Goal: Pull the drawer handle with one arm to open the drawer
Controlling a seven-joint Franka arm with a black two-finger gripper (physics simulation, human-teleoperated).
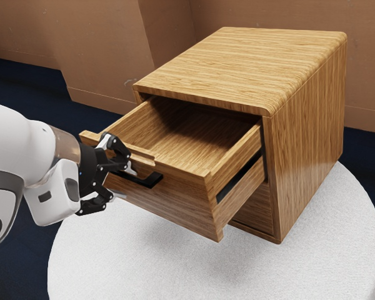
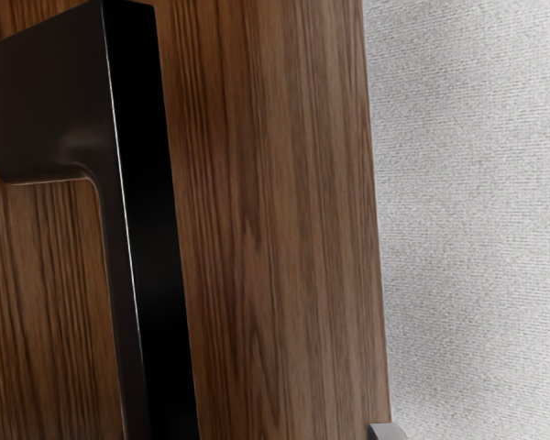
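Drawer handle [image 1: 147,180], where does it sit? asks the first.

On the front of the drawer [image 1: 187,147], a black bar running along the wood, answers the second. Start at the exterior view's left, though: the white arm [image 1: 25,169] comes in there, and its black gripper [image 1: 122,181] is right at the handle's near end.

And the fingers [image 1: 120,164]?

Spread wide, one above the bar and one below it, with the bar's end between them. I see no pinch from both sides.

Next to the right?

The drawer itself stands well out of the wooden cabinet [image 1: 306,119], far enough that its inner floor and side walls show. The cabinet sits on a round white desk [image 1: 144,262], towards the exterior view's right side of it. Brown walls [image 1: 81,37] and a dark blue floor [image 1: 25,87] lie behind.

What does the wrist view give?

The same black handle [image 2: 137,238] close up, with its mounting foot meeting the dark-grained drawer front [image 2: 275,220]. Past the front's edge lies the desk's white surface [image 2: 477,220].
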